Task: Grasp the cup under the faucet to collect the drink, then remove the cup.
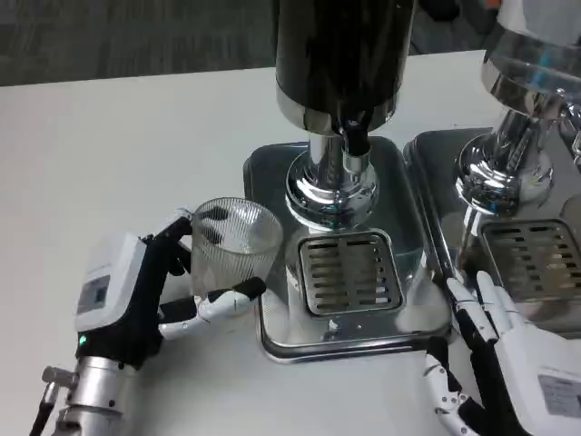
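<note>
my left robot hand [150,291] comes in from the lower left, white back turned up and outward, its fingers wrapped around the ribbed clear cup [232,250]: dark fingers behind the glass, one white-and-black finger across its front near the base. the cup stands upright on the white worktop [118,154], just beside the left edge of the steel drip tray [272,173], not under the faucet [356,138]. i see no liquid in the cup. my right robot hand [495,359] rests at the lower right, fingers apart and holding nothing, fingertips near the tray's right edge. there is a small label on the back of each hand, too blurred to read. a second dispenser [526,100] stands at the right.
</note>
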Robot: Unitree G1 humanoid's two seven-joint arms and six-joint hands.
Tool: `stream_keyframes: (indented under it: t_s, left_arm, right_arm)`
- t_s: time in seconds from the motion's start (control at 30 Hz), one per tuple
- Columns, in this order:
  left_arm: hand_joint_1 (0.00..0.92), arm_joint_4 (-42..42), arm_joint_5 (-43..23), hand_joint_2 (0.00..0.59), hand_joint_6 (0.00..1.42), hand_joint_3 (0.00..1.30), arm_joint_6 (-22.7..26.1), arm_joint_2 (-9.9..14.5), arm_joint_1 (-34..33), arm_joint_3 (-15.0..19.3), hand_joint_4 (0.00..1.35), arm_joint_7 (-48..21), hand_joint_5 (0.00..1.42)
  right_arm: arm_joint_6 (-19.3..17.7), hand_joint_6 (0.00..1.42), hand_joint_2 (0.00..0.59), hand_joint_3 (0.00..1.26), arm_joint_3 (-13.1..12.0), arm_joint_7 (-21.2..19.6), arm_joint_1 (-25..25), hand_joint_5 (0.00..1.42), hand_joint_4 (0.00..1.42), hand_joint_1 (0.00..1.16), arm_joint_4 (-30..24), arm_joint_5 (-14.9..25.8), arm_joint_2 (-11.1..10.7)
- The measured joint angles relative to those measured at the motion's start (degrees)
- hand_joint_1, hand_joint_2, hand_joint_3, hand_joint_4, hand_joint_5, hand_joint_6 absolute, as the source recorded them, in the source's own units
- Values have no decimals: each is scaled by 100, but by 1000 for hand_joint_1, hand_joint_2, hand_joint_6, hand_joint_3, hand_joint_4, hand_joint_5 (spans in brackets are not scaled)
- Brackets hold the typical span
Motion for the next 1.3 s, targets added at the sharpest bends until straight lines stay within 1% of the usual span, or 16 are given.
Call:
stream_keyframes:
  t_s: [0.17,0.3,0.53,0.77,0.87,0.9,1.0,1.3]
  left_arm:
    - [573,1,146,177,835,435,-24,-5,-32,-59,521,93,774]
    - [576,28,206,177,847,436,-32,-57,-239,-142,521,108,767]
    - [577,283,410,173,849,436,-44,-316,-647,-392,521,161,766]
    - [578,504,460,172,849,436,-40,-416,-879,-538,521,269,766]
    - [578,693,626,171,837,437,90,-533,-1076,-691,521,376,764]
    - [578,783,648,170,836,438,166,-614,-1155,-738,521,384,763]
    - [578,941,666,170,833,441,263,-747,-1307,-855,521,398,760]
    - [578,1287,679,170,825,447,505,-993,-1709,-1102,520,415,758]
  right_arm:
    - [0,179,532,134,-13,0,28,61,0,161,-1,-1,1]
    - [0,179,532,134,-22,0,11,61,0,161,0,-1,7]
    - [4,179,532,134,-35,0,19,61,0,161,-8,-3,25]
    - [21,179,532,134,-40,0,58,61,0,161,-33,-10,44]
    - [25,179,532,134,-42,0,57,61,0,161,-34,-10,57]
    - [30,179,532,134,-44,0,67,61,0,161,-41,-10,65]
    - [71,179,532,134,-45,0,99,61,0,161,-51,-11,85]
    - [127,179,532,134,-39,-4,153,61,0,161,-122,-29,171]
